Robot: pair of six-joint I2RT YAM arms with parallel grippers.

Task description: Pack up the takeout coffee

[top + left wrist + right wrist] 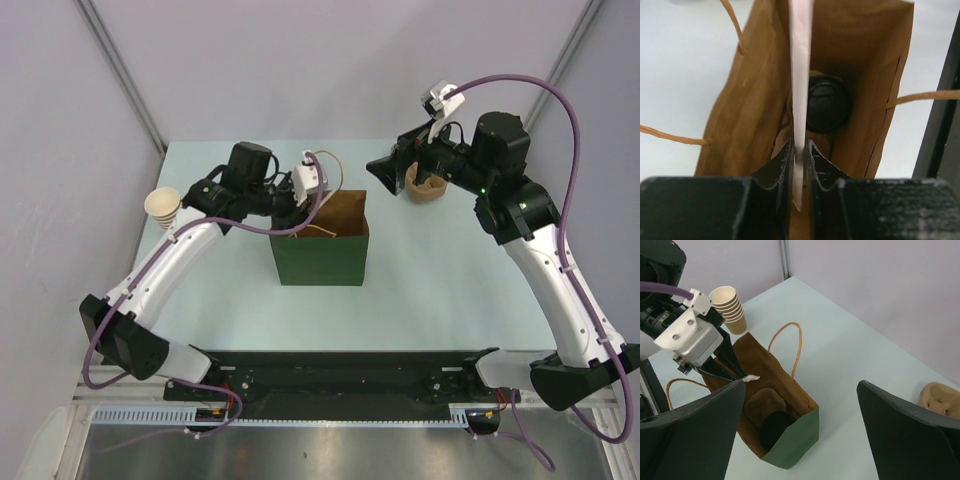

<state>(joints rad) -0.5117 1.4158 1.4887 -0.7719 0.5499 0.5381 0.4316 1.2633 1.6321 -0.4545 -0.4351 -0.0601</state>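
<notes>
**Coffee down in the bag**

Our left wrist view shows the left gripper (800, 148) clamped on a thin white strip (801, 70). Just beyond its jaws the coffee (827, 104) stands deep in the bag (745, 115). In the top view our right gripper (392, 170) has its jaws wide apart, clear of the bag's rim, with bare table (450, 290) beside it.
</notes>
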